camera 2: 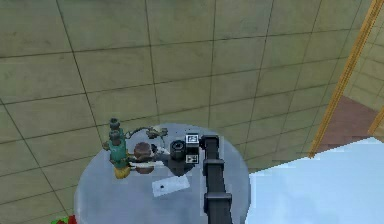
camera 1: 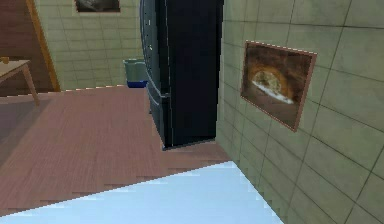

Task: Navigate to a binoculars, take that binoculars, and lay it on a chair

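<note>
On the round grey table (camera 2: 105, 195), toward its far left, a small brown-and-dark blob (camera 2: 143, 153), probably the binoculars, lies by the dark two-finger gripper (camera 2: 165, 146). Whether that gripper holds anything I cannot tell. Likely rigid, weighty, lenses fragile: grasp across the barrels.

Showing as a dark square bar of an arm (camera 2: 216, 190), matt black, with faint seams crossing its top face. Carrying two small white squares with black marks (camera 2: 191, 140) at the far end. Ending in a dark boxy gripper (camera 2: 145, 140), a round black knob sitting on the body, two thin grey fingers (camera 2: 160, 128) curving out.
</note>
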